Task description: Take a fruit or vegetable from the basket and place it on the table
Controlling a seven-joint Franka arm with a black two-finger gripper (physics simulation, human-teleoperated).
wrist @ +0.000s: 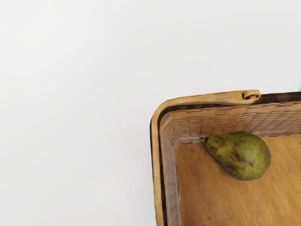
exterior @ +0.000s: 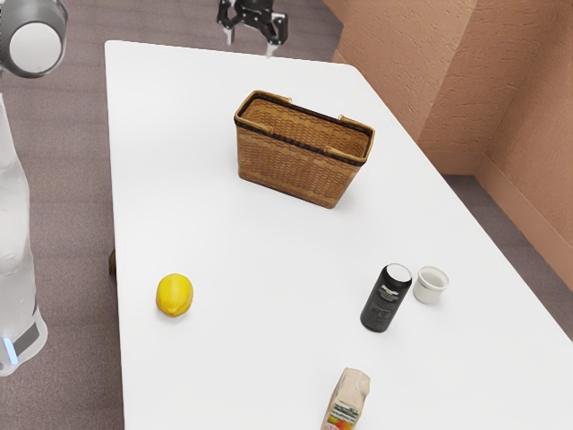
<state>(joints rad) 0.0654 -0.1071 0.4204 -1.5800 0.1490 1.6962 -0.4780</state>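
Pear (wrist: 243, 157) inside the basket (exterior: 291, 166), near one corner, well below the widely parted, empty jaws

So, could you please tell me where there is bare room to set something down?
The table is bare between the lemon, basket and black can, and between the basket and the table edge toward the exterior view's left. It is crowded where the can and white cup stand close together.

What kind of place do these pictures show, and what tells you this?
Probably a simulated indoor room set up for robot trials: a white robot arm beside a long white table, with textured orange-brown walls behind it.
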